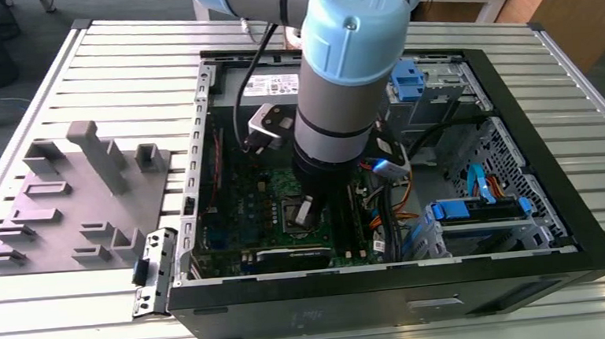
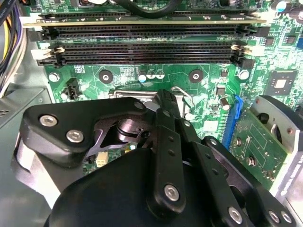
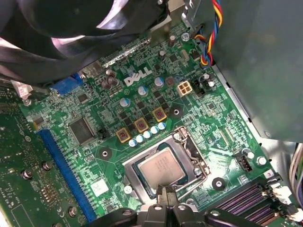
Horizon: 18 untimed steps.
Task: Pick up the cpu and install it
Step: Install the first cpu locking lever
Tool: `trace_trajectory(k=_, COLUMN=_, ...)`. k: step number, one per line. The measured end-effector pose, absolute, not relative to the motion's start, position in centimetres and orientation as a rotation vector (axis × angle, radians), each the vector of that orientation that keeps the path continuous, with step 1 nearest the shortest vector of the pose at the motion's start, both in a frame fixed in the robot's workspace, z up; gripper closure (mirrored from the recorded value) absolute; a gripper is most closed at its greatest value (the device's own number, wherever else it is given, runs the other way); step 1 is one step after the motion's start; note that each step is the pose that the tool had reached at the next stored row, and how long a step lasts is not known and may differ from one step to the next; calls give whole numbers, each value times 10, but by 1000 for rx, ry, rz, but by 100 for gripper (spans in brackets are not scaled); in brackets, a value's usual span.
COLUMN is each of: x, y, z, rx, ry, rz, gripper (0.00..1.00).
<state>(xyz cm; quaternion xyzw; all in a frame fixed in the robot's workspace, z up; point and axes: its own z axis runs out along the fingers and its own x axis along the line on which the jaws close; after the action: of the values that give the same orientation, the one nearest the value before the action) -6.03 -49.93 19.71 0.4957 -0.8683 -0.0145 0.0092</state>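
Inside the open computer case (image 1: 557,201), we see the cpu (image 3: 163,169) lying flat in the socket (image 3: 189,146) on the green motherboard (image 3: 208,113). Our hand (image 3: 165,193) hangs at the chip's edge, fingers drawn together, gripping nothing we can make out. We judge the chip light, stiff and fragile, best taken by its rim. Capacitors (image 3: 142,137) and memory slots (image 2: 142,52) crowd near the socket.

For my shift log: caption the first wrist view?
Hand poised at the edge of the cpu seated in its motherboard socket.
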Motion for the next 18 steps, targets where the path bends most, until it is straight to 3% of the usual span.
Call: trace_trajectory(k=18, x=-52, y=-501, z=193, rx=1548, ry=-2712, rz=-46, gripper=89)
